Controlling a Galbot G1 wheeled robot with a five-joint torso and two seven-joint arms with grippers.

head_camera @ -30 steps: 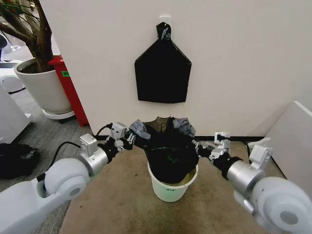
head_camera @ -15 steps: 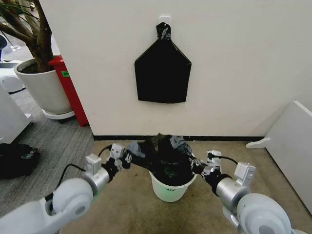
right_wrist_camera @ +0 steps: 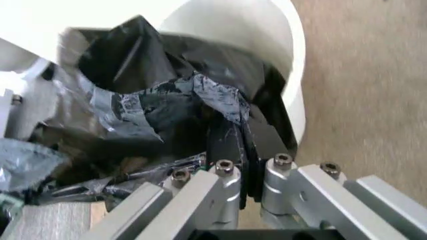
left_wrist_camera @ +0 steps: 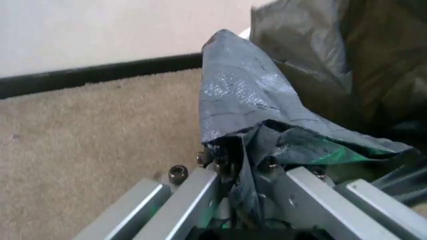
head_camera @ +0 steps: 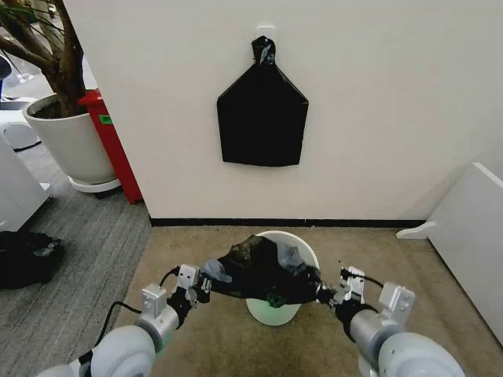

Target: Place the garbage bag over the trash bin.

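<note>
The trash bin (head_camera: pixel 305 245) is a small white bucket on the carpet below the wall. The garbage bag (head_camera: pixel 263 271), thin glossy black plastic, is stretched across the bin's near side, and the far rim is bare. My left gripper (head_camera: pixel 203 284) is shut on the bag's left edge, low beside the bin. My right gripper (head_camera: pixel 324 292) is shut on the right edge. In the left wrist view the crinkled garbage bag (left_wrist_camera: pixel 247 100) is pinched in the left gripper (left_wrist_camera: pixel 239 167). The right wrist view shows the right gripper (right_wrist_camera: pixel 248 170) clamping the garbage bag (right_wrist_camera: pixel 173 100) by the trash bin (right_wrist_camera: pixel 290 60) wall.
A flat black bag bundle (head_camera: pixel 262 118) hangs on the wall above the bin. A large white plant pot (head_camera: pixel 72 141) and a red stand (head_camera: pixel 111 141) are at the back left. A white panel (head_camera: pixel 471 236) leans at the right. A dark bag (head_camera: pixel 23 259) lies on the floor at the left.
Both grippers have dropped and drawn back toward me with the bag. The bag's mouth has come down from above the bin, and the bin's far rim now shows.
</note>
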